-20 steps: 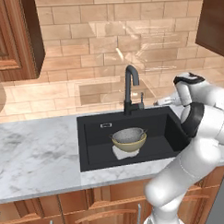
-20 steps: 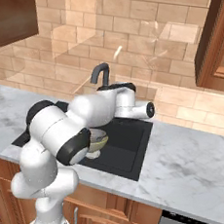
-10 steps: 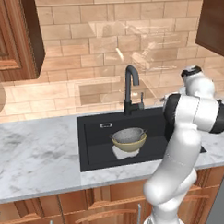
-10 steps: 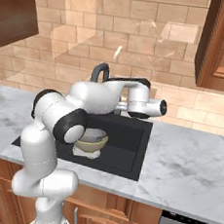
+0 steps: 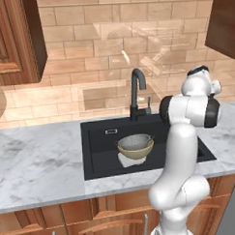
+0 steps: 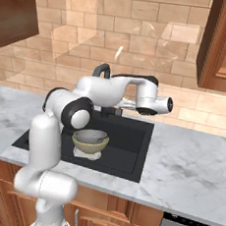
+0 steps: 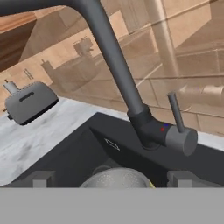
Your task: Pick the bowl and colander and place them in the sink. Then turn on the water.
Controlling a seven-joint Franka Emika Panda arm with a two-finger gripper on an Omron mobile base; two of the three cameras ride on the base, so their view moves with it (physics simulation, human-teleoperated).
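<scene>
End effector (image 7: 111, 178): fully open, empty, swung round since a second ago toward dark faucet lever (image 7: 175, 114). Grey speckled colander (image 5: 136, 140) nested in yellow-tan bowl (image 5: 135, 150), both in black sink (image 5: 99, 159); no water visible.

No words, brand names or numbers could be read anywhere in the pictures. The only signs were two small dots, one red and one blue, on the base of the faucet (image 7: 151, 127) beside its lever, seen in the hand view. A small pale rectangular outline stood on the back wall of the sink (image 7: 87, 144), and the same mark showed as a tiny light patch in the left base view, but it was too small to tell whether it carried any lettering.
</scene>
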